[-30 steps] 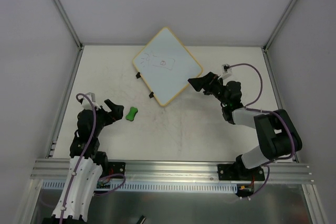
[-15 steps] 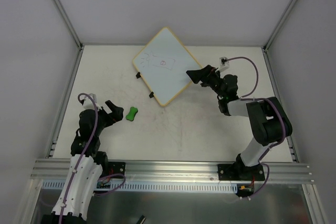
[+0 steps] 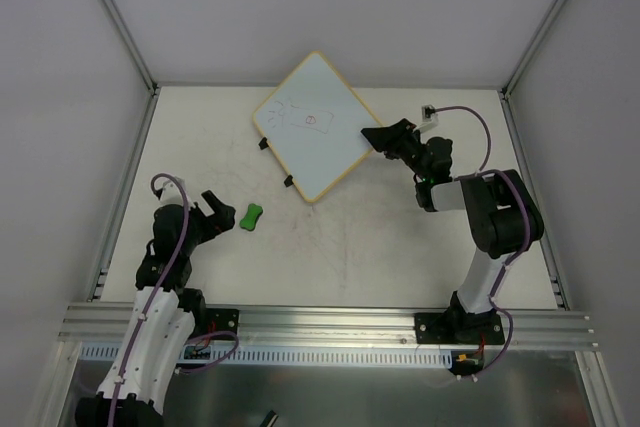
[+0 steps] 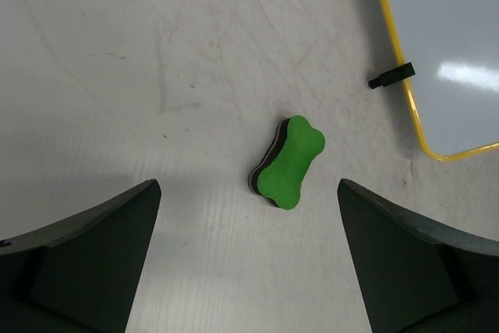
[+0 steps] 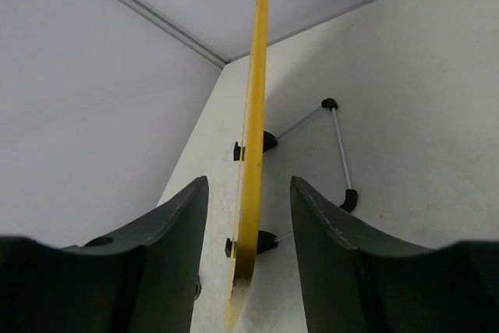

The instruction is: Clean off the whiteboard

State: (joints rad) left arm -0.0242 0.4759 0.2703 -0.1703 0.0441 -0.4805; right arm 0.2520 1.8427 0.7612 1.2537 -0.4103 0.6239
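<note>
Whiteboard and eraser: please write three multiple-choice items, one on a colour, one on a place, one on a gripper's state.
1. The whiteboard's rim is: A) yellow B) blue C) red.
2. The green eraser lies: A) on the whiteboard B) on the table before the left gripper C) at the table's far edge.
3. The left gripper is: A) shut on the eraser B) shut, empty C) open, empty.
Key: A, yellow edge in the wrist views; B, it lies ahead between the fingers; C, fingers wide apart, touching nothing.
</note>
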